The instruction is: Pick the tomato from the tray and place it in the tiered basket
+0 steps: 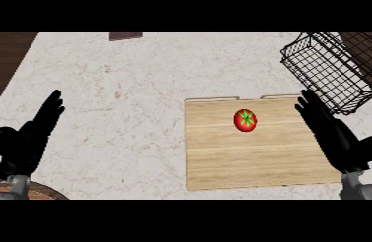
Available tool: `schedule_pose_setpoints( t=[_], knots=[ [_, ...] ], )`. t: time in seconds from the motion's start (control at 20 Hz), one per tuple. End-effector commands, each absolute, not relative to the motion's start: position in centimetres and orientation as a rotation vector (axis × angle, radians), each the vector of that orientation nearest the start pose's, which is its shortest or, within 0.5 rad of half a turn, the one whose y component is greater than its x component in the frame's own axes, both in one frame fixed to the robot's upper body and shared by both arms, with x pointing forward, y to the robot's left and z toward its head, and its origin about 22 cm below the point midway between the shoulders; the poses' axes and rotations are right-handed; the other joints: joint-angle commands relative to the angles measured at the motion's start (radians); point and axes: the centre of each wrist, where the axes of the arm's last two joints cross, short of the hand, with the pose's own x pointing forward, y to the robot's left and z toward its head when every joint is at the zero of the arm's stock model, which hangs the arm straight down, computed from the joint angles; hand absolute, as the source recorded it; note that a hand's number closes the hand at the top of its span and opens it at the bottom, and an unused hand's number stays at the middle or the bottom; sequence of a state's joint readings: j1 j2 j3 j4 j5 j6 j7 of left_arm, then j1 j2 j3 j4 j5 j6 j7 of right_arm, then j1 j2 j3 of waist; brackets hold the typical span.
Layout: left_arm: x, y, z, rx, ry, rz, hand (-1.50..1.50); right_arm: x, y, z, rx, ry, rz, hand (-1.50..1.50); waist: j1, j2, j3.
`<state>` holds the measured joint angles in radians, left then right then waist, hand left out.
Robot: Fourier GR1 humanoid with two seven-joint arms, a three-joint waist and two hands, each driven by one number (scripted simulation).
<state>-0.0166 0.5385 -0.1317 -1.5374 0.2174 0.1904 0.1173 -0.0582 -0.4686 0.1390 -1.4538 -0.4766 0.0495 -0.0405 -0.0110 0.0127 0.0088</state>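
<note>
Right hand (pixel 335 137) overlapping tray (pixel 218 162) edge

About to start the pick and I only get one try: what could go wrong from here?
1. The tomato is round and sits loose on the flat tray; a nudge from the open right hand might roll it away.
2. The basket stands close beyond the right hand, so lifting could clip its wire wall.
3. The basket runs past the view's edge; its opening is hard to judge for the drop.
</note>
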Motion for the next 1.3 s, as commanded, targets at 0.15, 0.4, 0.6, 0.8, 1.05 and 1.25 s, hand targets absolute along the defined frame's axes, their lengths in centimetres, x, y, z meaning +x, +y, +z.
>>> schedule_pose_setpoints(
  t=[0.15, 0.4, 0.6, 0.8, 1.05, 1.25],
  knots=[
    [26.5, 26.8, 2.8, 0.102, -1.537, -0.232, 0.0, 30.3, -19.7, 4.5, 0.191, -1.582, 0.294, -1.5, 0.041, -0.003, -0.012],
    [26.3, 23.4, -0.5, -0.078, -1.553, -0.247, 0.0, 32.8, -13.0, 3.0, 0.124, -1.538, 0.343, -1.5, 0.043, 0.002, -0.01],
    [27.6, 22.9, -0.7, -0.075, -1.544, -0.229, 0.0, 33.7, -10.8, 2.6, 0.169, -1.743, 0.321, -1.5, 0.022, -0.006, -0.009],
    [26.3, 23.5, -1.3, -0.074, -1.521, -0.223, 0.0, 34.9, -13.8, 7.9, -0.014, -1.798, 0.538, -1.5, 0.011, -0.015, -0.01],
    [26.1, 24.4, -1.8, -0.054, -1.504, -0.22, 0.0, 35.7, -16.5, 12.3, -0.402, -1.605, 0.934, -1.5, -0.008, -0.032, -0.016],
    [25.5, 24.4, -2.6, -0.052, -1.501, -0.212, 0.0, 35.5, -17.1, 13.9, -0.589, -1.339, 1.267, -1.5, -0.009, -0.034, -0.017]
  ],
)
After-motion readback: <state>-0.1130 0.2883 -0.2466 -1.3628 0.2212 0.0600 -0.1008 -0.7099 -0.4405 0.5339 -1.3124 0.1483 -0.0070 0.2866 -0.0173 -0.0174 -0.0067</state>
